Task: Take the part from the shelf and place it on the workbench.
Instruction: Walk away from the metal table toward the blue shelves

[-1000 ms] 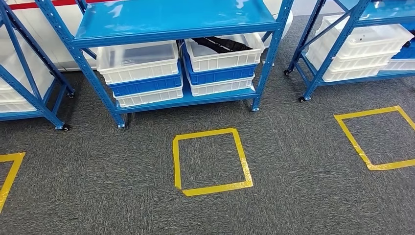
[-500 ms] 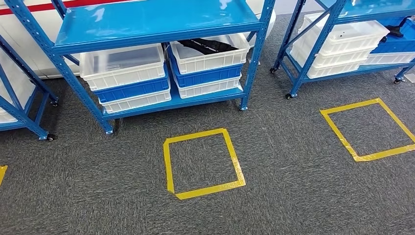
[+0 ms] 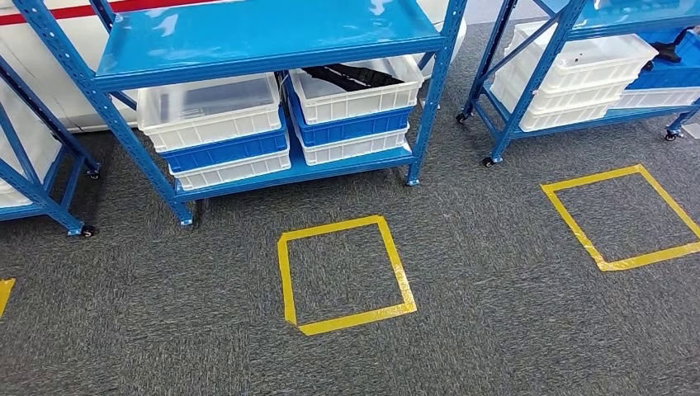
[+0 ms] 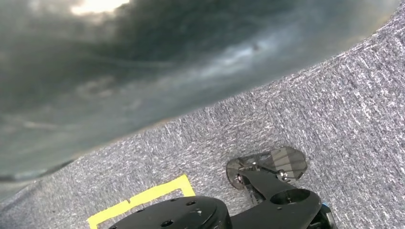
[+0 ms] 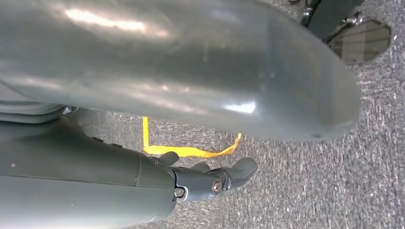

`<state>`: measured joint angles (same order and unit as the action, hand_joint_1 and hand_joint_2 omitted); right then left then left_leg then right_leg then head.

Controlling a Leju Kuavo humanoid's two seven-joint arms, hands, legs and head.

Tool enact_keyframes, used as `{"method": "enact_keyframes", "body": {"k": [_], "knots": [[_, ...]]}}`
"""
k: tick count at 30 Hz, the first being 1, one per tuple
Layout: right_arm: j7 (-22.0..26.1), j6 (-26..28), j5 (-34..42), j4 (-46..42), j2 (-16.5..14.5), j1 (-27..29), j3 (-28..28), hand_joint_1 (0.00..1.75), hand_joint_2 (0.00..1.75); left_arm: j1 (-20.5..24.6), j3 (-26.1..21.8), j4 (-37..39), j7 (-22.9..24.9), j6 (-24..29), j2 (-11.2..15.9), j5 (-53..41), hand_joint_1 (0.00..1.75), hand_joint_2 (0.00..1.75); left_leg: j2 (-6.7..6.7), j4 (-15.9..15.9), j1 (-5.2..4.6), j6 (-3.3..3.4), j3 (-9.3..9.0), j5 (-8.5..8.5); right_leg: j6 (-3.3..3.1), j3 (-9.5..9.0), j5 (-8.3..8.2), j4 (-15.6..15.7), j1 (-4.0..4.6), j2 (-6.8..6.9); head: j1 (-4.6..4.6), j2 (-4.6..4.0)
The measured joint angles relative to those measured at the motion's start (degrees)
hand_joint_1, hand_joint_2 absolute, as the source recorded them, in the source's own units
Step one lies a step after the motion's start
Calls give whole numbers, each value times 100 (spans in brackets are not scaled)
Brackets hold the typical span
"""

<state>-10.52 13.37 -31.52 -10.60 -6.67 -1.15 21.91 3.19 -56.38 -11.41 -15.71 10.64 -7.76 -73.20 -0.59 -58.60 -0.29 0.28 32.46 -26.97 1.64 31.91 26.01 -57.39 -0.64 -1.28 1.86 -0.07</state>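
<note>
Ahead, dark part lying lengthwise across white bin on shelf, right hand empty, fingers loosely apart

A: What blocks the way at twelve o'clock?
B: The blue shelf; stacked white and blue bins fill its lower level, posts either side.
A: And nearer?
B: Open grey carpet around the yellow taped square; a second rack at two o'clock.

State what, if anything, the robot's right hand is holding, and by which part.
Nothing. The right hand is empty, its thumb and fingers apart above the carpet.
</note>
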Motion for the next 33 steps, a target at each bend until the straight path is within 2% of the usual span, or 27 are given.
{"method": "enact_keyframes", "body": {"k": [14, 19, 24, 28, 31, 33], "knots": [[-3, 9, -89, 0, 2, 2, -112, 0, 0, 0, -8, 0, 24, -2, 0, 11, 0, 0, 1, 1, 32, 3, -1, 7, 7, -1, -2, -3, 25, 0, -2, 0], [22, -173, -55, 0, 1, 5, -126, 0, 0, 0, -26, 0, 42, -27, 0, 24, 0, 0, 1, 0, 32, 3, 0, 7, 7, -1, -2, -2, 25, 0, -2, 0], [-24, -243, -110, 0, -4, 10, -132, 0, 0, 1, -32, 0, 50, -32, 7, 21, 0, 0, -1, -13, 3, 14, 2, 2, 19, -3, -9, 4, -3, 0, 1, 0], [-98, -273, -151, 0, -21, 11, -157, 0, 0, 1, -32, 0, 47, -37, 16, 14, 0, 0, 1, -17, -28, 59, 5, -6, 49, -3, -17, 10, -32, -1, 1, 0], [-130, -275, -170, 0, -29, 11, -164, 0, 0, 4, -32, 0, 41, -37, 16, 13, 0, 0, 12, 47, -9, 139, -21, 21, 95, 24, 7, -20, -40, 13, 0, -1], [-136, -270, -175, 0, -27, 10, -165, 0, 0, 7, -32, 0, 17, -33, 13, 13, 0, 0, 31, 111, 46, 192, -56, 56, 92, 212, 188, -390, -33, 40, -28, -1]]}}
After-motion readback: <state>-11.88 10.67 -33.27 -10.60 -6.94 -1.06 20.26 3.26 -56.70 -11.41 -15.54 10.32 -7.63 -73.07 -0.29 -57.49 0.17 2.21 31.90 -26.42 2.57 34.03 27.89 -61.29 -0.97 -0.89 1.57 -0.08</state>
